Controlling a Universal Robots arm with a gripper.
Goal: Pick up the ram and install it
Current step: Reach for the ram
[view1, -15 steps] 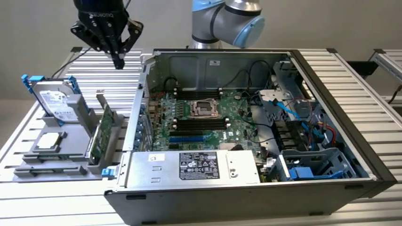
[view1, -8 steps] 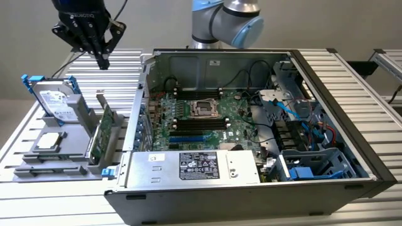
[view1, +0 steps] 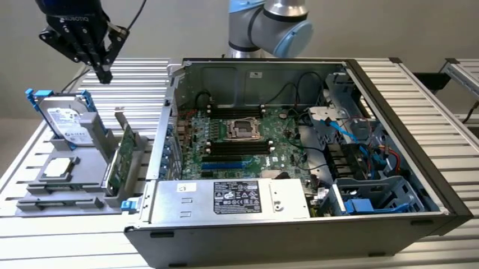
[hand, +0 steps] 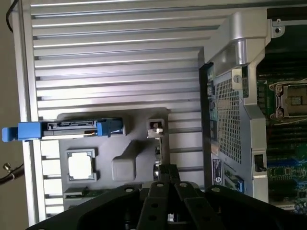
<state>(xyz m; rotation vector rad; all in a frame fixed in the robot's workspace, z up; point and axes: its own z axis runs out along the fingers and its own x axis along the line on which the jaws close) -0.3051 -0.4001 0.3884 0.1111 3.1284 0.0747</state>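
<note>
The ram (view1: 123,157) is a thin green stick standing on its long edge in a grey holder (view1: 90,151) on the table, at the exterior view's left of the open computer case (view1: 389,112). My gripper (view1: 103,75) hangs high above the table behind the holder, well clear of the ram, shut with nothing between its fingers. In the wrist view the closed fingers (hand: 168,175) point down over the holder (hand: 124,163), with an expansion card's metal bracket (hand: 157,152) just beyond them. The black memory slots (view1: 239,147) lie on the motherboard inside the case.
A silver hard drive with blue rails (view1: 64,120) stands in the same holder, and a processor chip (view1: 60,168) lies in front of it. The case's metal side wall (view1: 170,129) rises between holder and motherboard. A power supply (view1: 232,197) and cables (view1: 337,129) crowd the case.
</note>
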